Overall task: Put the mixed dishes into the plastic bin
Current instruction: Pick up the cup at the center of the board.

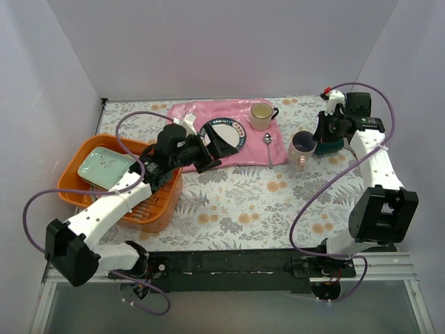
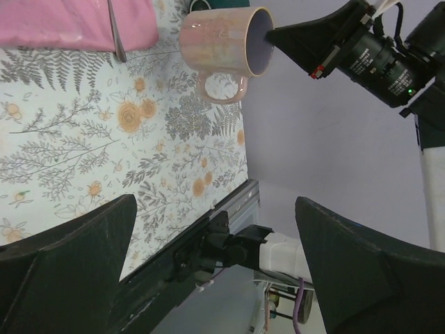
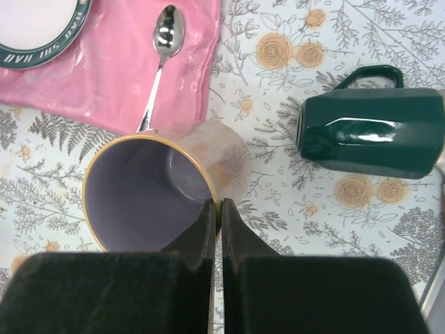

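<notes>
One container matters to you here: the orange bin (image 1: 75, 191) at the left of the bench (image 1: 243, 202). It holds a pale green divided tray (image 1: 104, 167), lying towards its far left corner, and part of the slotted floor shows beside the tray.

The pink mug (image 1: 302, 148) is held in the air just off the right edge of the pink mat (image 1: 188, 115), well apart from the bin. The dark green mug (image 3: 368, 132) lies on its side on the bench just beyond it. On the mat sit a yellow mug (image 1: 261, 115), a spoon (image 3: 163, 49) and a plate with a dark blue rim (image 1: 233, 131).

Your left gripper (image 2: 215, 209) hangs with its fingers spread wide and holds nothing. Your right gripper (image 3: 217, 209) has its fingers pinched together on the near rim of the pink mug, one inside the mouth and one outside.

Your left arm crosses the bin's right side and hides whatever lies under it. Its fingers cover part of the plate. From above, the right wrist hides most of the dark green mug. The pink mug is lifted off the bench.
</notes>
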Robot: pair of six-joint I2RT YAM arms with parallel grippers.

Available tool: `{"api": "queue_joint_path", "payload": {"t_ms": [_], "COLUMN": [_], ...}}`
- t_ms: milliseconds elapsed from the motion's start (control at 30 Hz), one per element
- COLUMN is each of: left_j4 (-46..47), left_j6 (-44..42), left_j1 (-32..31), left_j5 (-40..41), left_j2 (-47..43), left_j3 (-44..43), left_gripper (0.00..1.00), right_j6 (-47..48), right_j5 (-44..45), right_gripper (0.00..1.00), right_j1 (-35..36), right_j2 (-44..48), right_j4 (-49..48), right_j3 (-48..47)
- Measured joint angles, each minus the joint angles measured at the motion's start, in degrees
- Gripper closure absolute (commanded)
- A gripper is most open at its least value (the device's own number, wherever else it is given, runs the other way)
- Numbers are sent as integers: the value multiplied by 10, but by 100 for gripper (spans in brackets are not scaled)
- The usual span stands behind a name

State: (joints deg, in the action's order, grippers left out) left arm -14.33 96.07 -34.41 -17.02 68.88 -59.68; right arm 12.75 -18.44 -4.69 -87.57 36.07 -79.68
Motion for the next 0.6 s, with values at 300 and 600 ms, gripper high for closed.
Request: {"api": "queue_joint_path", "payload": {"t_ms": [300, 600], "left_j4": [-82, -230], "left_j6": [48, 85], "left_j1": [-109, -186], "left_j5": [129, 254], "left_j2": [189, 343], "left_j3": [-186, -380], "left_gripper": [2, 2], "right_j6": [-1, -8], "right_j5": [-19, -27], "right_gripper": [99, 99], "right_j1": [30, 71], "right_j2": [52, 71], "right_j4": [14, 15], "right_j3": [54, 83]}}
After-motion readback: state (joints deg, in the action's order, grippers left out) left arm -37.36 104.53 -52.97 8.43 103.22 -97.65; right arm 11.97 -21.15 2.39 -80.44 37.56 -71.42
